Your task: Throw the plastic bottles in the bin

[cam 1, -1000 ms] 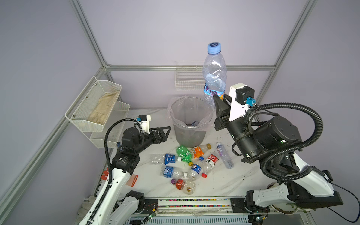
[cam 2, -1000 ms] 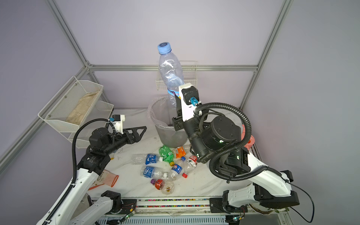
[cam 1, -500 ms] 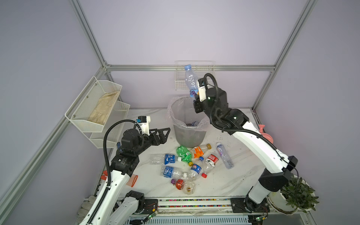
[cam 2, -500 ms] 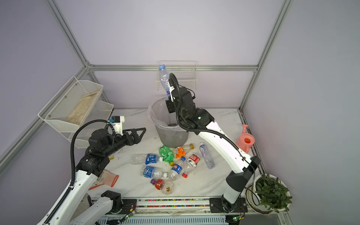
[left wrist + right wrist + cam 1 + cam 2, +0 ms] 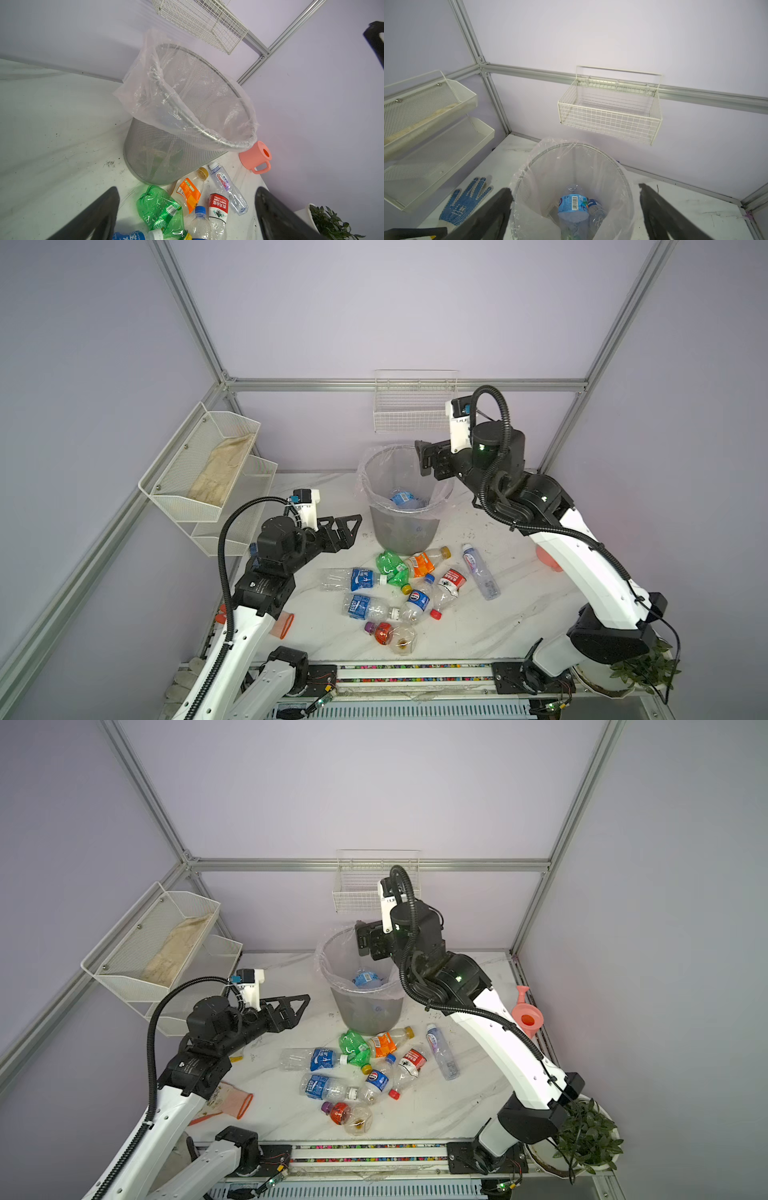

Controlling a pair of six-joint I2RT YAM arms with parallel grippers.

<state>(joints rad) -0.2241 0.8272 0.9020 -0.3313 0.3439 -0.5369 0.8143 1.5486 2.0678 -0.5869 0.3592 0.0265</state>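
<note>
- Just dropped from the right gripper (image 5: pixel 424 459): blue-labelled bottle (image 5: pixel 572 204), now inside the bin (image 5: pixel 399 531).
- Fingers spread wide, empty, above the bin's rim.
- Left gripper (image 5: pixel 353 529) also with fingers apart, beside the bin; remaining bottles (image 5: pixel 390 568) lying in front of it, yet to be binned.

I am looking into a cell where lilac walls (image 5: pixel 374 302) are meeting at an aluminium frame (image 5: pixel 291 385); a wire basket (image 5: pixel 415 418) is hanging on the back wall, mesh shelves (image 5: pixel 187 456) are hanging at left, and even light is falling on the white table (image 5: pixel 498 626).
</note>
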